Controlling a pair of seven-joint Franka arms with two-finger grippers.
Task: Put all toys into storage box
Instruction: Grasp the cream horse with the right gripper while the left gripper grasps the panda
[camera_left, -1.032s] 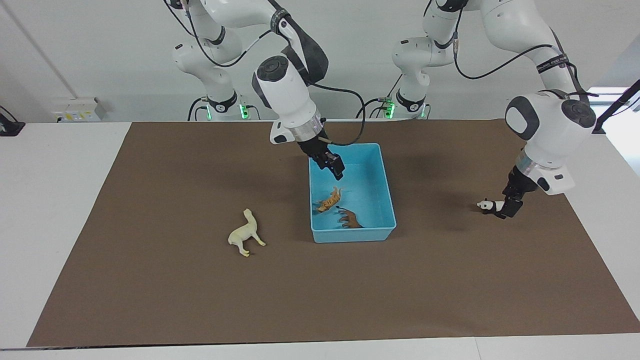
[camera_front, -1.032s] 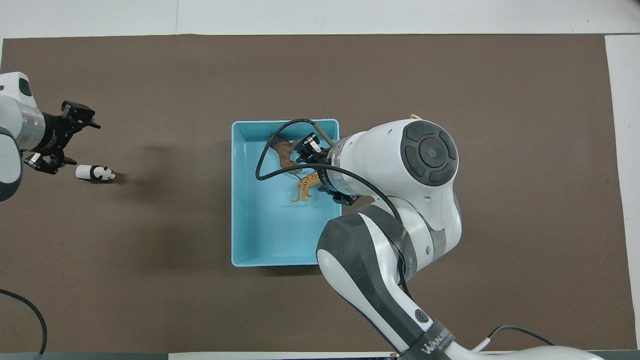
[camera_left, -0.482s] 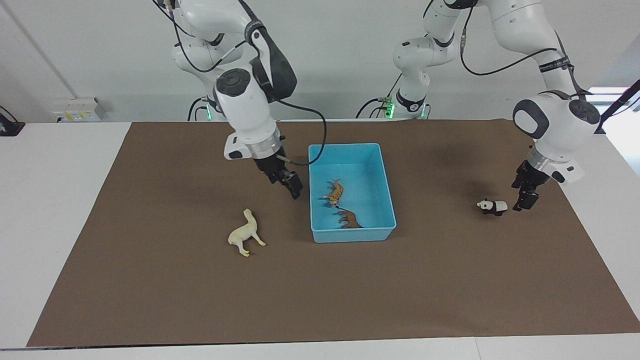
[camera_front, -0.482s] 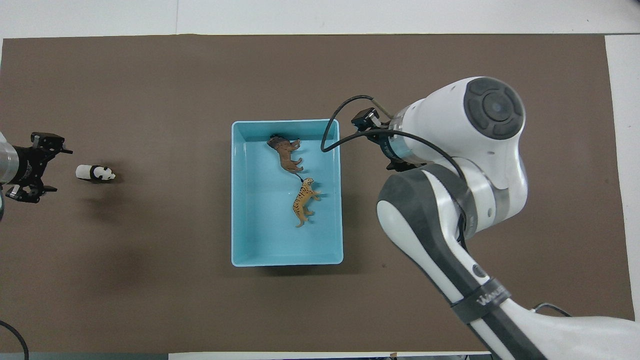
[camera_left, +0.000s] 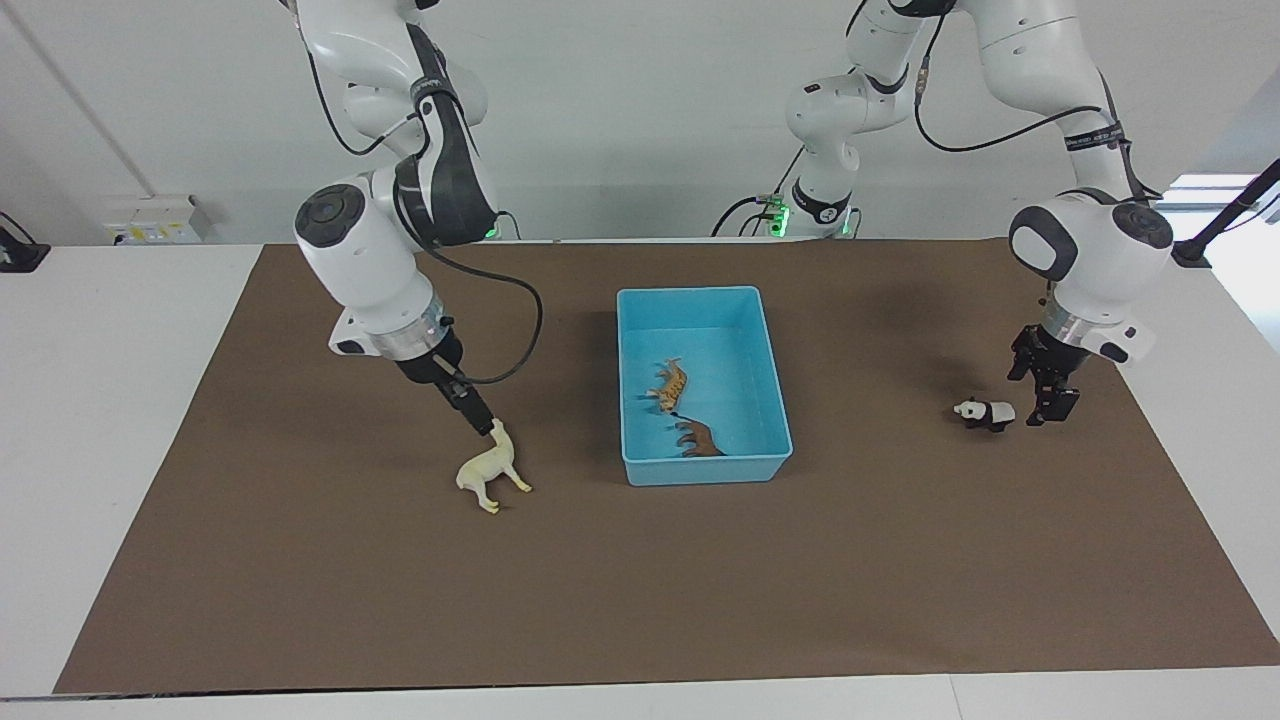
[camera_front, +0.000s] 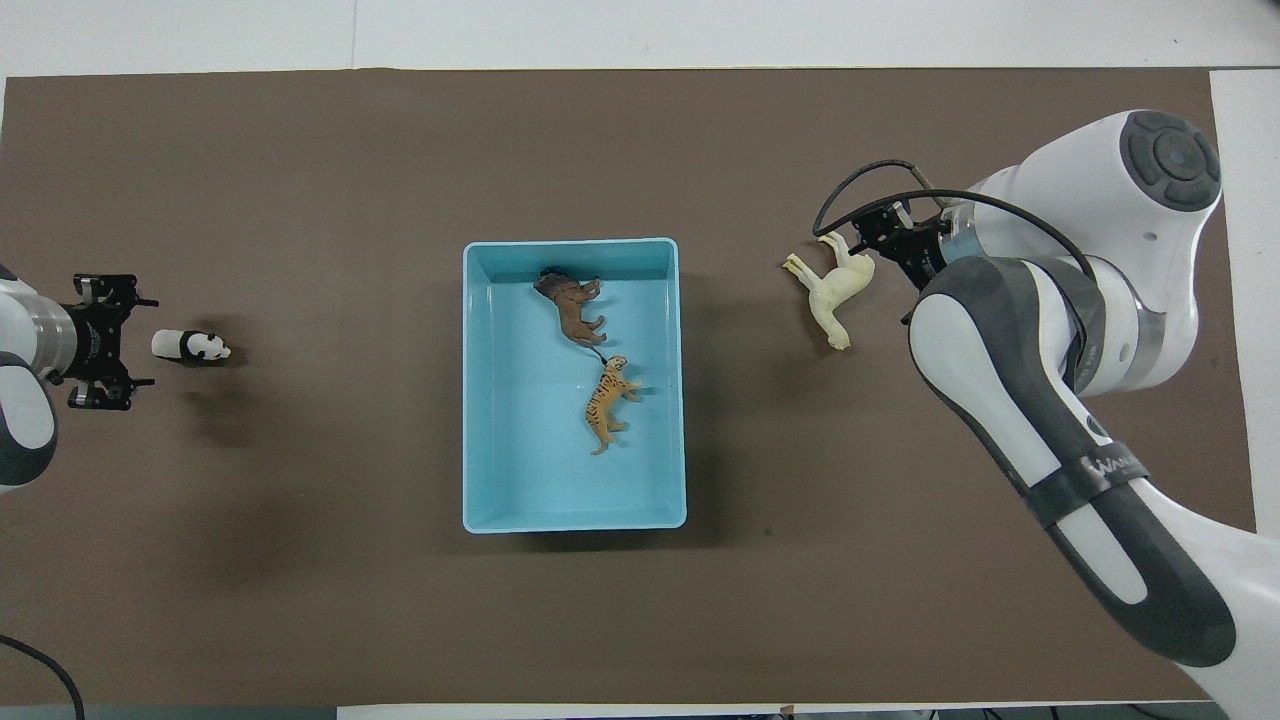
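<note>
While the light blue box (camera_left: 770, 400) sits near the middle of the brown mat (camera_left: 300, 600) that covers the tabletop (camera_left: 110, 400), the orange tiger (camera_left: 668, 383) and the brown lion (camera_left: 700, 438) lie inside it, the lion close to the wall farther from the robots and the tiger nearer the box's middle, the two almost touching. The cream llama (camera_left: 491, 470) lies on its side on the mat, between the box and the right arm's end of the tabletop. The right gripper (camera_left: 484, 420) is well above the mat, near the llama, its jaws open and holding nothing; no fingertip touches the toy. The black-and-white panda (camera_left: 984, 412) rests on the mat well apart from the box, toward the left arm's end of the tabletop. The left gripper (camera_left: 1058, 408) hangs low just beside the panda, on the side toward that end, jaws spread wide and empty
</note>
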